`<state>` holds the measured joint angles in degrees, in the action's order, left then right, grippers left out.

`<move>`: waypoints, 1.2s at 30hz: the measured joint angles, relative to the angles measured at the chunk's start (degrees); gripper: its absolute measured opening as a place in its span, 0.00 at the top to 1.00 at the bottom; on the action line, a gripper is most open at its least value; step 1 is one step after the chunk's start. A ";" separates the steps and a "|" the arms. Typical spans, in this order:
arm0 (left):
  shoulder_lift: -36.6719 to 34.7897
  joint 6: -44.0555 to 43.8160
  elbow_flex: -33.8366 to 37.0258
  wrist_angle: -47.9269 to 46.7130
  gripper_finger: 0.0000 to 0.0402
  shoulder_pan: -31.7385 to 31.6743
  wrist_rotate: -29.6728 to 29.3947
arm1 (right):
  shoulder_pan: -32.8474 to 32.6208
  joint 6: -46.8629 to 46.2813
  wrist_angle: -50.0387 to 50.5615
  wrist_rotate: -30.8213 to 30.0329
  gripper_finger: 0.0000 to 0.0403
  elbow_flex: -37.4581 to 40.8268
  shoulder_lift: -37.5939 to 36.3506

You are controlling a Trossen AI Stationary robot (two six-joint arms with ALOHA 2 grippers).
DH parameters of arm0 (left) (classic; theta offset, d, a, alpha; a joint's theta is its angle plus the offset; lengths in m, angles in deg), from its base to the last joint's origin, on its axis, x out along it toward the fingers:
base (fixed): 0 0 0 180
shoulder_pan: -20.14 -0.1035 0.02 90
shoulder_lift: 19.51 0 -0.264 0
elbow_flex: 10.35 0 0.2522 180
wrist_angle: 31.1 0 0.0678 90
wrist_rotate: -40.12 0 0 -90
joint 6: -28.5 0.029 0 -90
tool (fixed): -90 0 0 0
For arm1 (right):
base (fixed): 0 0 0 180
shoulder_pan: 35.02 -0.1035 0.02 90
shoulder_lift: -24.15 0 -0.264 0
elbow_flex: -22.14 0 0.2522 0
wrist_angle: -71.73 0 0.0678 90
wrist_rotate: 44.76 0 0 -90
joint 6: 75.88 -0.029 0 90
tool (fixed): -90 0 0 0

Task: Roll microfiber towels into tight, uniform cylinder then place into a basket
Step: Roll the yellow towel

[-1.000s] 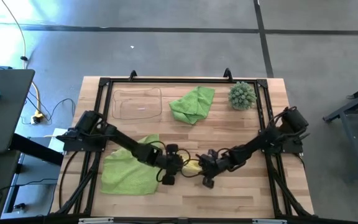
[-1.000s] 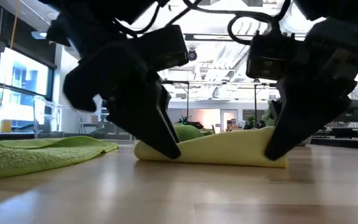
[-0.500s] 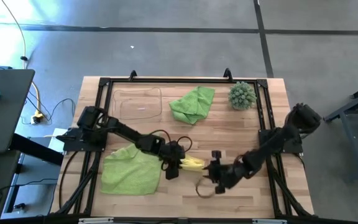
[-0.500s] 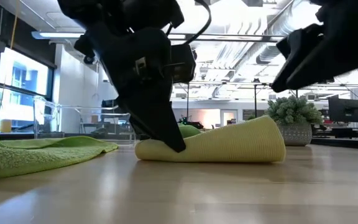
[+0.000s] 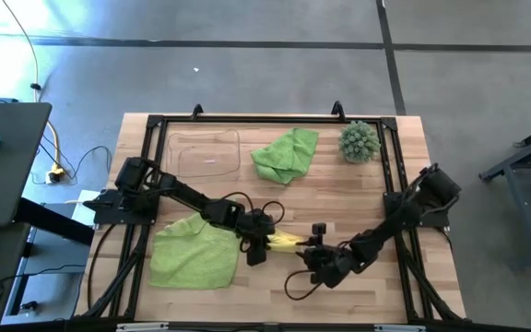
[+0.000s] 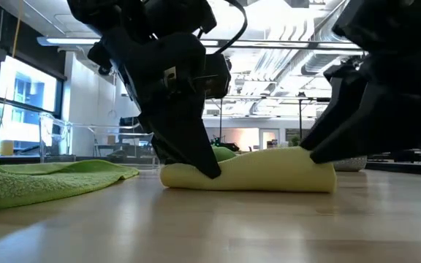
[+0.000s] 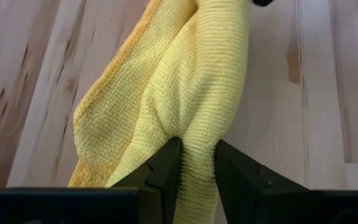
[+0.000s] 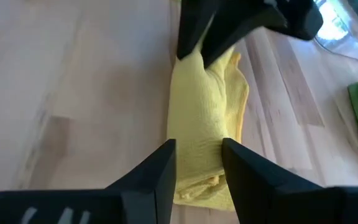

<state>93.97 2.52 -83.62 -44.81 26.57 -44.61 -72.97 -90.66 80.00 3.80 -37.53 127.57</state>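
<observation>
High view shows both arms stretched low across the table (image 5: 339, 198), meeting at the rolled yellow towel (image 5: 287, 243) near its middle front. Left claw (image 7: 196, 163) pinches one end of the roll; right claw (image 8: 196, 163) straddles the other end, fingers against its sides.

From above, the two arms cover most of the rolled yellow towel (image 5: 287, 243), so only a small strip shows between them. The clear basket (image 5: 203, 152) is faint against the table (image 5: 358, 194), little more than an outline. In the low view the spiky plant's pot (image 6: 351, 164) sits mostly behind the right tool (image 6: 320, 150), and both arms run off the top edge
</observation>
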 joint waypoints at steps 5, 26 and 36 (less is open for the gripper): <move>-0.07 0.23 0.00 0.13 0.78 0.00 -0.32 | 2.43 -8.31 3.44 7.95 0.60 -0.04 0.02; -9.86 25.81 0.17 -6.80 0.65 4.52 -2.70 | 5.01 -38.87 10.26 19.00 0.64 -0.35 0.48; -4.22 41.62 -0.02 3.87 0.65 11.96 -28.09 | 5.36 -41.33 10.06 19.29 0.66 -0.24 0.50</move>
<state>89.75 44.14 -83.64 -40.94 38.53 -72.70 -67.62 -131.99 90.05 23.09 -37.77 128.07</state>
